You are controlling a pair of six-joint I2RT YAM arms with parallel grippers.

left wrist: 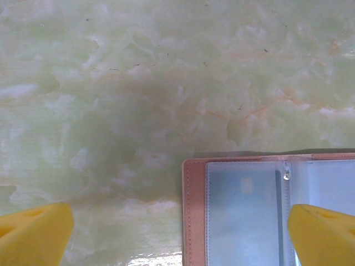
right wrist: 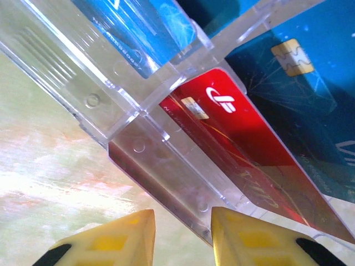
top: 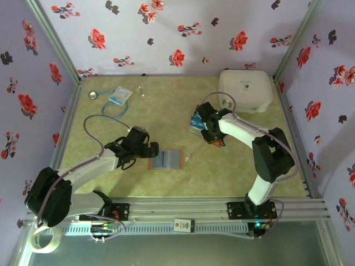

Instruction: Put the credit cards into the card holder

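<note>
left claw slack over the card holder, right claw down at the cards

nearest me, my left claw (left wrist: pixel 177 238) hangs released, one finger over bare bench (left wrist: pixel 138 83), the other above the open card holder (left wrist: pixel 244 210). further out, my right claw (right wrist: pixel 182 224) straddles the edge of a clear plastic rack (right wrist: pixel 72 61) holding the credit cards (right wrist: pixel 238 149); whether it grips yet i cannot tell. the cards look thin, stiff, slick and light, so i'd pinch a free edge. the right wrist view shows chips and print; the top view adds that rack and holder sit well apart.
</note>
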